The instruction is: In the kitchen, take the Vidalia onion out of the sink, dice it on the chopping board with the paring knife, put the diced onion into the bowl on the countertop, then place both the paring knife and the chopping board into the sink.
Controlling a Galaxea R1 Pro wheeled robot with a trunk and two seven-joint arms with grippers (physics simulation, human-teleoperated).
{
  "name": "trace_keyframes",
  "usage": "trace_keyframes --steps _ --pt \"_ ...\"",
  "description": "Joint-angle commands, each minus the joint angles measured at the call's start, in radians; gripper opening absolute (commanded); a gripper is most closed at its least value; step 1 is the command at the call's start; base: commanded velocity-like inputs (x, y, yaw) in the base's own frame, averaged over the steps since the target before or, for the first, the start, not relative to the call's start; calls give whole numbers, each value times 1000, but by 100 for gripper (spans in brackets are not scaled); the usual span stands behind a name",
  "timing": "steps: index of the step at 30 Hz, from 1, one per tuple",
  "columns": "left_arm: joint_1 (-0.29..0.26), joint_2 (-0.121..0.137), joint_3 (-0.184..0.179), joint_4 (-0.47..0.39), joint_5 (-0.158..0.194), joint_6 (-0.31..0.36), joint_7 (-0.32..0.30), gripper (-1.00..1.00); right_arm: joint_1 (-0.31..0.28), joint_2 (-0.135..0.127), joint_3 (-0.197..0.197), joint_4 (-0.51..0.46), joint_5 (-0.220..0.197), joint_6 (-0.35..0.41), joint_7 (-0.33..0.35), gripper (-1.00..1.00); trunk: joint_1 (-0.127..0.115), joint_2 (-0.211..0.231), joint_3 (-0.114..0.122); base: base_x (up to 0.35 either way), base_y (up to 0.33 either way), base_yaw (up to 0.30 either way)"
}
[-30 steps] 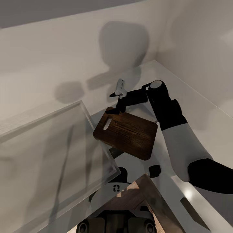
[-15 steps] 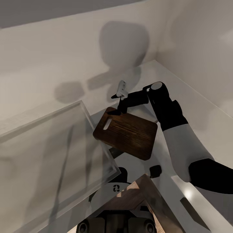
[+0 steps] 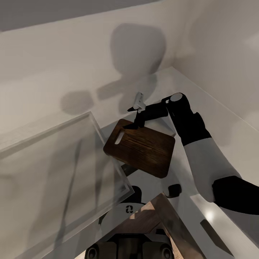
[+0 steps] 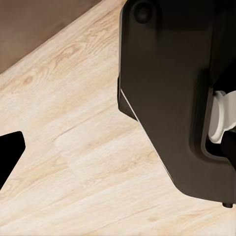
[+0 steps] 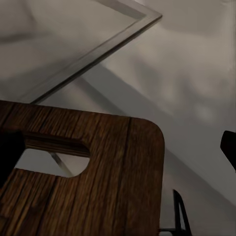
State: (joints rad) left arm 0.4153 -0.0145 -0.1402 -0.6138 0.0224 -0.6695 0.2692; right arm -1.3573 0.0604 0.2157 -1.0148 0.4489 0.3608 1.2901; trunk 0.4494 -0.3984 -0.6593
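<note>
- We observed the right gripper (image 3: 136,122) at the far edge of the chopping board (image 3: 142,148), on the end nearest the oval slot (image 3: 119,137); the right arm (image 3: 194,144) reached to it from the right of the head view.
- The gripper's jaws were apart, not clamped on the board: in the right wrist view the fingers stood at opposite sides of the picture.
- In the right wrist view, the board (image 5: 93,177) lay directly ahead of the gripper, with one rounded corner and the slot (image 5: 51,164) visible and grey surface showing through the slot.
- The board lay tilted above the sink (image 3: 54,172); its slot end overlapped the basin's right-hand rim in the head view.
- The sink's raised rim (image 5: 98,54) ran diagonally beyond the board in the right wrist view.
- The countertop (image 3: 216,118) extended to the right of the arm and met the walls at a corner behind the gripper.
- Open room lay over the basin, to the left of the gripper.
- In the left wrist view we saw pale wood flooring (image 4: 83,147) and a black body part of the robot (image 4: 172,88); the left gripper's jaw state could not be determined.
</note>
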Motion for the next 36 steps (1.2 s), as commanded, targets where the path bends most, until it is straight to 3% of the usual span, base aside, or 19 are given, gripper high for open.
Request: trace_keyframes --steps 1,17,36 --pt "0 1 -5 -1 2 -1 7 100 0 0 -1 -1 4 10 5 100 1 -2 -1 0 0 0" --pt "0 1 -5 -1 2 -1 7 100 0 -8 -1 -1 4 14 7 100 1 -2 -2 0 0 0" --pt "0 1 -6 -1 2 -1 7 100 0 -19 -1 -1 4 15 8 100 1 -2 -28 0 0 0"
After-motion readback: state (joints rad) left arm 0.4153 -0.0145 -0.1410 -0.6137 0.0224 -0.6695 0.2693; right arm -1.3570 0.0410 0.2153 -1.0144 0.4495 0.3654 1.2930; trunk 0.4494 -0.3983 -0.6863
